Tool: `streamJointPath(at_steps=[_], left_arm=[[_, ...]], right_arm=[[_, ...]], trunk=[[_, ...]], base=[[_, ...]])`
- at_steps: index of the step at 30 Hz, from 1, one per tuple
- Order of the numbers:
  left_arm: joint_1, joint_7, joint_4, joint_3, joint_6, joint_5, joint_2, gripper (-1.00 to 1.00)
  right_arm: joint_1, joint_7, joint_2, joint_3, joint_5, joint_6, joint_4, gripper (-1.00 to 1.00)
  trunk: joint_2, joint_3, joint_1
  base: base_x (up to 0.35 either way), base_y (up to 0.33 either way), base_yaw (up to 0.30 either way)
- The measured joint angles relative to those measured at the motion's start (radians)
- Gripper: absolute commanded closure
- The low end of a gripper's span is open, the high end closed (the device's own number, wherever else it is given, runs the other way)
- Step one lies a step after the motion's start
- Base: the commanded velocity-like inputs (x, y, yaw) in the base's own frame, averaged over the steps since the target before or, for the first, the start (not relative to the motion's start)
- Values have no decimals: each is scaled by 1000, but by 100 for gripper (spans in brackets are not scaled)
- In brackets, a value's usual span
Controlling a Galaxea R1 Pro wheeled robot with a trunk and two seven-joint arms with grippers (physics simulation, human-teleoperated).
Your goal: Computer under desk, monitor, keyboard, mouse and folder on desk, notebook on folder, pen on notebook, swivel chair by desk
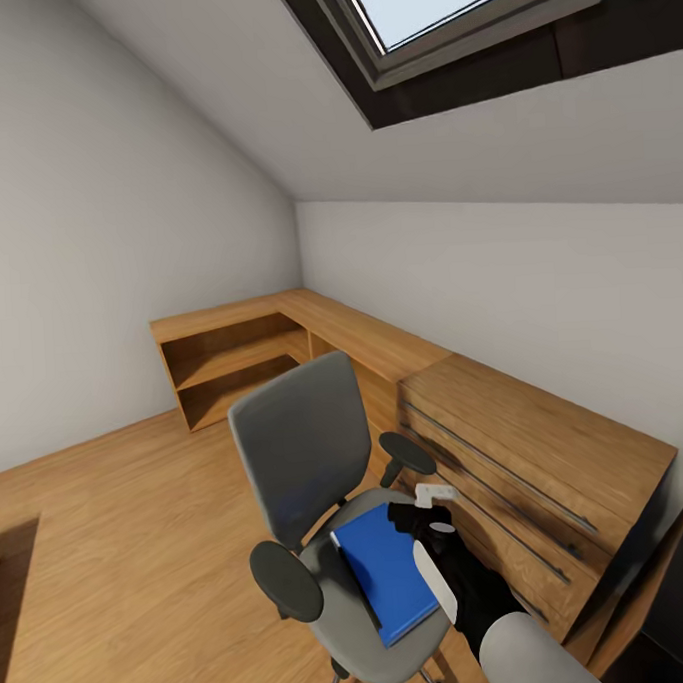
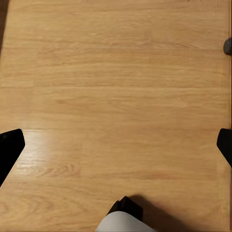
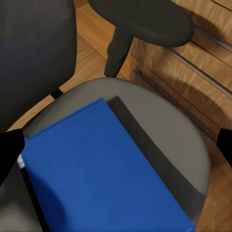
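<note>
The folder [image 1: 386,569] lies flat on the seat of the swivel chair [image 1: 305,454], a bright blue matte rectangle with crisp corners and a pale edge, so the step of carrying it to the surface is, by my reading, not yet done; the rest of the arranging cannot be judged from here. The right pincer [image 1: 437,497] hovers just above the folder's corner at about 1 o'clock from its middle; in the right wrist view the dark fingertips [image 3: 9,152] stand wide apart with nothing between them. The seat is grey, padded and rounded, with smooth black armrests. At 3 o'clock stands a wood-grain dresser [image 1: 548,461] with long bar handles. The left pincer's fingertips [image 2: 9,147] spread equally wide, empty, over the glossy light wood floor [image 2: 116,87].
</note>
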Motion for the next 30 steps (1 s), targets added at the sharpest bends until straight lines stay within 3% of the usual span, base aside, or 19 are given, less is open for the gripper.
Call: streamJointPath(at_steps=[5, 10, 11, 14, 16, 19, 23, 26, 30], left_arm=[[0, -1, -127, 0, 40, -6, 10, -100], [0, 17, -334, 3, 250, -11, 48, -100], [0, 28, -407, 4, 336, -14, 64, -100], [0, 49, -570, 11, 494, -7, 94, -100], [0, 57, -691, 42, 597, -6, 107, -100], [0, 65, -863, 119, 748, -4, 113, -100], [0, 67, -992, 162, 869, -4, 113, -100], [0, 67, -1033, 181, 904, -4, 113, -100], [0, 69, -1063, 235, 929, -6, 112, -100]], right_arm=[[0, 3, 0, 1, 3, -1, 5, -100], [0, 3, 0, 2, 5, -1, 7, -100], [0, 4, 0, 2, 6, 0, 8, -100], [0, 4, 0, 4, 8, 0, 8, -100], [0, 4, 0, 4, 9, 0, 8, -100], [0, 3, 0, 5, 10, 0, 6, -100], [0, 3, 0, 1, 11, 3, 5, -100], [-1, 3, 0, 0, 11, 7, 5, -100], [-7, 6, -7, -3, 8, 31, 8, -100]], trunk=[[-35, -16, 19], [-70, -31, 38], [-77, -34, 42], [-98, -44, 54], [-112, -50, 61], [-133, -59, 73], [-161, -72, 88], [-182, -81, 100], [-210, -94, 115]], base=[[0, 0, 0], [0, 0, 0], [0, 0, 0], [0, 0, 0], [0, 0, 0], [0, 0, 0], [0, 0, 0], [0, 0, 0], [0, 0, 0]])
